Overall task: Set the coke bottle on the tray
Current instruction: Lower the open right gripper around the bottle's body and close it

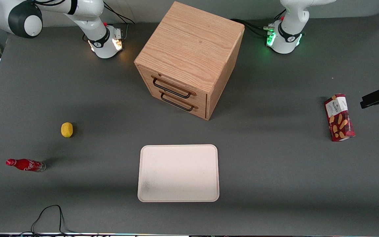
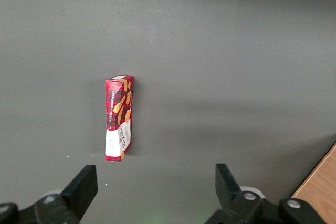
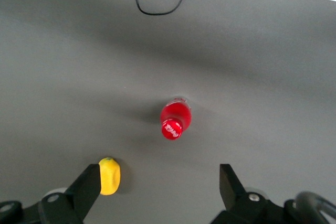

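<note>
The coke bottle point(image 1: 25, 164), small and red with a red cap, stands upright on the grey table toward the working arm's end, nearer the front camera than the lemon. The right wrist view looks down on its cap point(image 3: 175, 120). The cream-white tray point(image 1: 178, 172) lies flat and bare in front of the wooden cabinet, nearer the front camera. My right gripper point(image 3: 157, 187) hangs high above the table, open wide and empty, apart from the bottle. The gripper is mostly out of the front view.
A yellow lemon point(image 1: 67, 129) lies near the bottle and shows beside one fingertip point(image 3: 109, 176). A two-drawer wooden cabinet point(image 1: 189, 59) stands mid-table. A red biscuit box point(image 1: 339, 117) lies toward the parked arm's end. A black cable point(image 1: 49, 217) loops at the table's near edge.
</note>
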Robot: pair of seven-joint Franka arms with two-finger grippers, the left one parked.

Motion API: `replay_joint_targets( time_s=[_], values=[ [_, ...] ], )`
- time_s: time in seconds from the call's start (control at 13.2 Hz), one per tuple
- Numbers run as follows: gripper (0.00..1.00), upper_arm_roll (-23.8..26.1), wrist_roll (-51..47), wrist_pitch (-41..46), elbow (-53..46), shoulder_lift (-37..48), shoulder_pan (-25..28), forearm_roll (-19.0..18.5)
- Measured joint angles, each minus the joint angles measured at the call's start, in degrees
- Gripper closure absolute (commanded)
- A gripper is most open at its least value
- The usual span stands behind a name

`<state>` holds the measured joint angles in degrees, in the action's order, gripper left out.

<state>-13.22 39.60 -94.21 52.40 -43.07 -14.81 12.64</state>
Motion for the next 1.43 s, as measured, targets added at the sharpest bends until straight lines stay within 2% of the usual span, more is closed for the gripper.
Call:
replay_joint_targets(
  time_s=[0.75, 1.28, 1.36, 1.43],
  values=[
    [0.0, 0.23, 0.12, -16.33, 13.72, -0.81, 0.97, -1.26],
    [0.0, 0.74, 0.12, -21.92, 18.7, -0.82, 2.07, -1.26],
    [0.11, 0.75, 0.12, -21.99, 18.83, -0.82, 2.1, -1.26],
    [0.31, 0.75, 0.13, -22.09, 18.83, -0.81, 2.13, -1.26]
  ],
)
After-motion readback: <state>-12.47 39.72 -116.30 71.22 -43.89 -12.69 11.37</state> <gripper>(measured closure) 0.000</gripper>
